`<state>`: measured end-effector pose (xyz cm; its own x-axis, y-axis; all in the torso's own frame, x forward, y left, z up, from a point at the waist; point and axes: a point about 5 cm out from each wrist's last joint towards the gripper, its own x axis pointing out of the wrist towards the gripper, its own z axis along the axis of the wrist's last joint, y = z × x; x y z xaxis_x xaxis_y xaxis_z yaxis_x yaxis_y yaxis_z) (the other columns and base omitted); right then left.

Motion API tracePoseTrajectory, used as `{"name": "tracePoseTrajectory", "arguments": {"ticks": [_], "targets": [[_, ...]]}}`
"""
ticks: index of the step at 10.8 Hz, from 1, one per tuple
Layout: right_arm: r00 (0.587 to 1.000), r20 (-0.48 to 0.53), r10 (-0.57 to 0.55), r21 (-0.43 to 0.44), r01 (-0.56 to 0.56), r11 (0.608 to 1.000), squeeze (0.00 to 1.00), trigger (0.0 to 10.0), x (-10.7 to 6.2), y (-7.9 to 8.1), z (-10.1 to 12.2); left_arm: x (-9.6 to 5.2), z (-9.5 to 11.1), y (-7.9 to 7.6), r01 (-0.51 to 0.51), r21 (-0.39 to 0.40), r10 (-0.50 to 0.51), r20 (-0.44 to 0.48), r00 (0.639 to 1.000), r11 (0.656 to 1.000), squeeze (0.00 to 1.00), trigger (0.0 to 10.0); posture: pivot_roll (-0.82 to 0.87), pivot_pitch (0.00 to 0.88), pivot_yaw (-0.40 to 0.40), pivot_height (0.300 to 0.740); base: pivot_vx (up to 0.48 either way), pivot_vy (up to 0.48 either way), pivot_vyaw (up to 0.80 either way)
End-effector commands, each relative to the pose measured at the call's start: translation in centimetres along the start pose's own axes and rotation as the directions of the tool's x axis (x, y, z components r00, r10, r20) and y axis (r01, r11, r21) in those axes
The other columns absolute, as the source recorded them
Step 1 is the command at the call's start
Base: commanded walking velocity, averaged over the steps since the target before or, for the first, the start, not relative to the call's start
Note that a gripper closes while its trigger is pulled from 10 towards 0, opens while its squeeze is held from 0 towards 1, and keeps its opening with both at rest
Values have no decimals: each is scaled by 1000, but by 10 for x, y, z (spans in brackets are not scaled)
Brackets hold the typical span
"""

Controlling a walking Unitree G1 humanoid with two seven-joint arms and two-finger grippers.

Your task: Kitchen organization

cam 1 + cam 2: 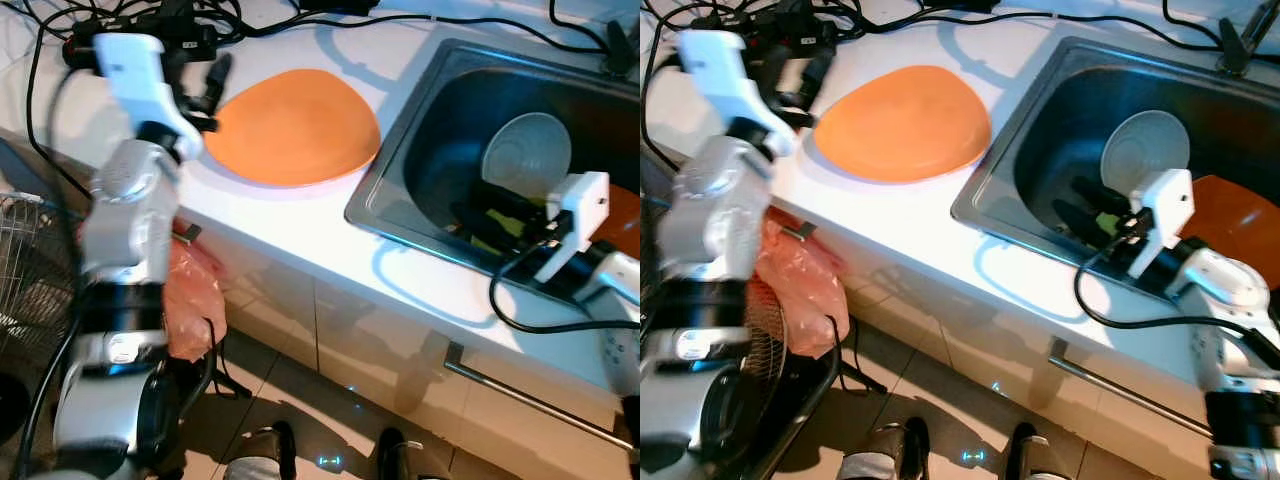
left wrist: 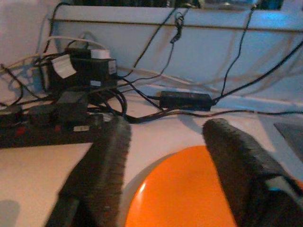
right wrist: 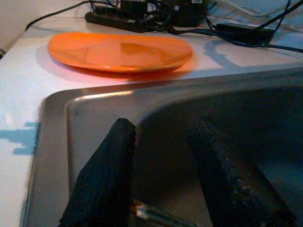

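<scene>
While the orange plate point(image 1: 292, 128) sits flat on the white counter point(image 1: 300, 235), just left of the sink point(image 1: 400, 195), the left gripper point(image 2: 165, 161) hovers at its far-left edge with fingers spread, nothing between them. Over at the sink, the right gripper point(image 3: 165, 189) is held level over the basin, also spread, not pinching anything. A white bowl point(image 1: 527, 152) leans in the sink with another orange dish point(image 1: 1240, 215) to its right. A tangle of black cables and a power strip point(image 2: 42, 130) lies at the far side of the counter.
</scene>
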<state>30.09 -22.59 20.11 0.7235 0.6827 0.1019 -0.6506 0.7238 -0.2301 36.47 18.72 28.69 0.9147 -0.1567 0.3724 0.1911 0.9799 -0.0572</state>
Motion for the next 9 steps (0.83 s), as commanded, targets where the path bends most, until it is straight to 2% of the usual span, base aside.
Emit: {"name": "tracePoseTrajectory", "arguments": {"ticks": [1,2,5,6,9], "targets": [[999,-36,33,21,-32,999,0,10000,0,5,-10,-4,2,4,-23,-15,23,-4,1000,1000,1000,10000,80,210,37,740,0,0,0],[999,-30,45,22,-44,999,0,10000,4,5,-10,-13,-2,8,-61,-114,58,-30,998,992,1000,10000,80,209,33,740,0,0,0],[998,-31,55,23,-54,998,0,10000,5,5,-11,-25,-18,13,-117,-173,99,-105,989,978,1000,10000,80,207,29,740,0,0,0],[998,-30,58,23,-58,998,0,10000,6,5,-11,-29,-26,12,-128,-166,100,-166,981,978,0,10000,77,205,30,740,0,0,0],[997,-30,65,20,-64,998,0,10000,6,4,-11,-34,-27,17,-189,-214,144,-209,967,958,0,10000,77,197,34,740,0,0,0]]}}
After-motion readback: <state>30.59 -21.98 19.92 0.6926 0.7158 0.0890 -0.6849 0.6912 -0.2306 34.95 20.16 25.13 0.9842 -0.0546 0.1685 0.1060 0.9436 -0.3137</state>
